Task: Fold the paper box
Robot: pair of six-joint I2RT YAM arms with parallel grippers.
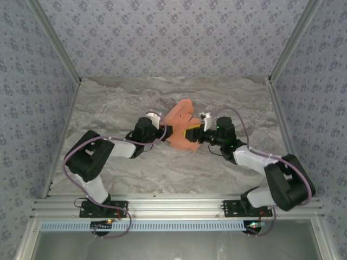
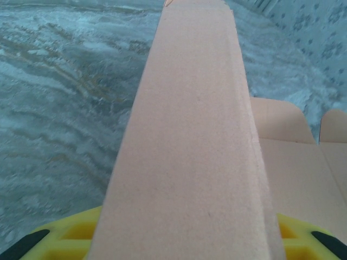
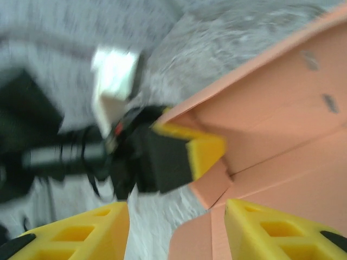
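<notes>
Left gripper (image 1: 165, 131) clamped on the paper box (image 1: 180, 116); right gripper (image 3: 176, 216) parted above it.

You work over a grey-beige, marble-patterned table top (image 1: 108, 103). Blue-grey walls with a small floral print (image 1: 173, 32) enclose it at the back and on both sides. Silver aluminium frame posts (image 1: 55, 40) follow the wall corners. A silver aluminium rail (image 1: 179, 207) borders the near edge, with a white slotted cable duct (image 1: 179, 225) just beside it. Lighting is even and diffuse.
</notes>
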